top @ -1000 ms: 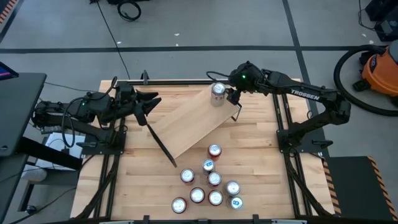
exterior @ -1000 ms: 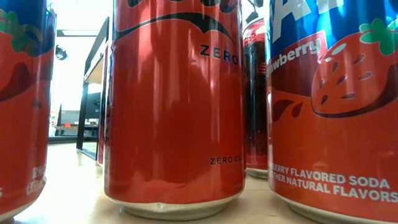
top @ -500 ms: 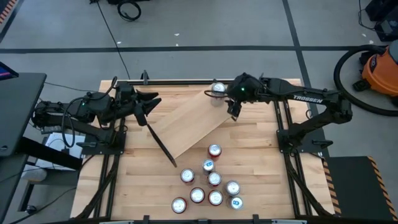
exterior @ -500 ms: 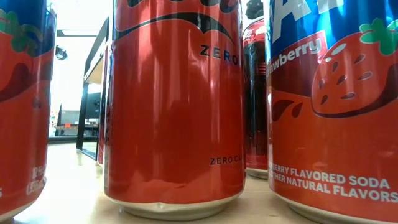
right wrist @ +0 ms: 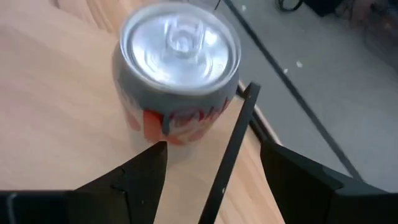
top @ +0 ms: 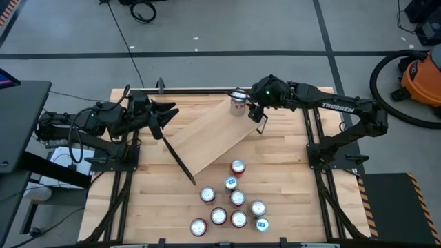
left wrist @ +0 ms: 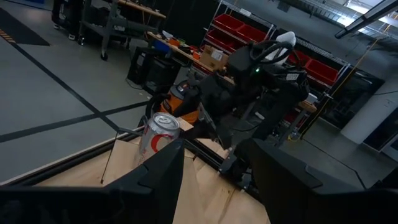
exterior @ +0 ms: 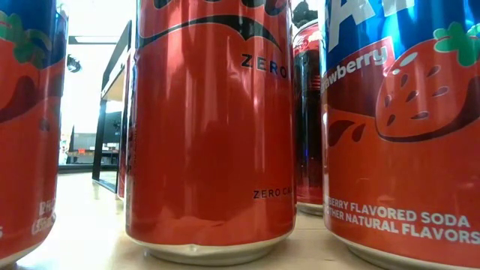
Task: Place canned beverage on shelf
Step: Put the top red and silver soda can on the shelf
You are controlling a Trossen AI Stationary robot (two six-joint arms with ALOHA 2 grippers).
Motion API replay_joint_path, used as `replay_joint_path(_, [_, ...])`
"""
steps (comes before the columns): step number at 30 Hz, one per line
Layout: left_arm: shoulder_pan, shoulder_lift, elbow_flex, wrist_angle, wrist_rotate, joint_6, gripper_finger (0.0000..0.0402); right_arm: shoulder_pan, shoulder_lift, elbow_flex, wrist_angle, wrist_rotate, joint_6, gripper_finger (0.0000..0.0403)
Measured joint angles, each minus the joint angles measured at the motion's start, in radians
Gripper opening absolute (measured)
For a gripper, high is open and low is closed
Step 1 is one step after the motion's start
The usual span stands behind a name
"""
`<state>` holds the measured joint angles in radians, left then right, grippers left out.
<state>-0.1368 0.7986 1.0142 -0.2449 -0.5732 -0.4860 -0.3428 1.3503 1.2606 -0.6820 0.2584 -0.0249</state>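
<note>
A silver can with red lettering (top: 238,101) stands upright on its base on the far right end of the shelf (top: 207,138), a light-wood board lying slantwise across the table. The can also shows in the right wrist view (right wrist: 177,68) and the left wrist view (left wrist: 158,134). My right gripper (top: 256,114) is open just to the right of the can and a little above it, touching nothing; its view (right wrist: 211,149) looks down on the can's top. My left gripper (top: 167,114) is open and empty at the shelf's left end (left wrist: 217,155).
Several cans (top: 231,200) stand grouped near the table's front edge; in the low view a red can (exterior: 210,127) and strawberry cans (exterior: 405,127) fill the picture. The shelf's black wire leg (right wrist: 230,155) shows beside the can. An orange vacuum (top: 420,76) stands on the floor at right.
My right gripper has moved a little toward the table's near edge, away from the can, and then back a little toward it. The can stays upright on the shelf's far right end.
</note>
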Motion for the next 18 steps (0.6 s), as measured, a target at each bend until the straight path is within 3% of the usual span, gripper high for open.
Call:
replay_joint_path(6, [-0.007,0.000,0.000,-0.001,0.000,0.000,0.0194,0.049,0.025,-0.001,-0.033,-0.045,0.033,0.0268])
replay_joint_path(18, [-0.008,0.000,0.000,0.000,0.000,-0.002,0.0194,0.060,0.109,0.000,0.000,0.041,0.024,0.0268])
